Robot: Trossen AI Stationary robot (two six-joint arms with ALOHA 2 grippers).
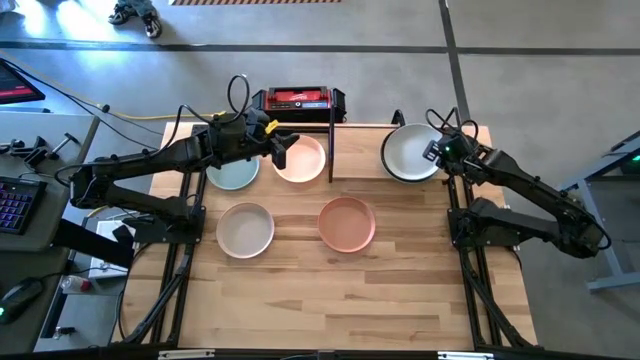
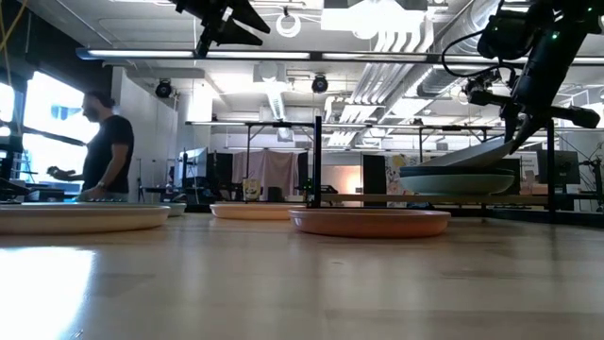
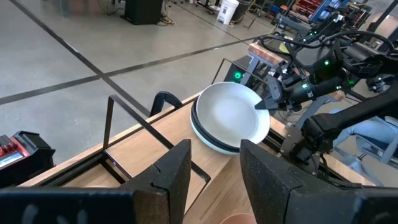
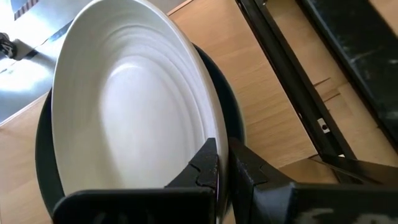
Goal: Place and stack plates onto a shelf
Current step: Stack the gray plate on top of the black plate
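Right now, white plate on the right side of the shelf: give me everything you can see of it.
The white plate is round, shallow and matte, with faint concentric ridges inside. It sits tilted atop a dark plate on the shelf, right of the central divider: its right edge is lifted and the left edge rests on the stack. The right gripper has its jaws shut on the rim at the raised edge. It holds nothing, and nothing else touches it.

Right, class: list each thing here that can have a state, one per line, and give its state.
White plate: tilted, rim pinched, atop dark plate.
Dark plate: flat on shelf.
Terracotta plate: flat on table, empty.
Right pincer: shut on white plate.
Left pincer: open, empty, raised.
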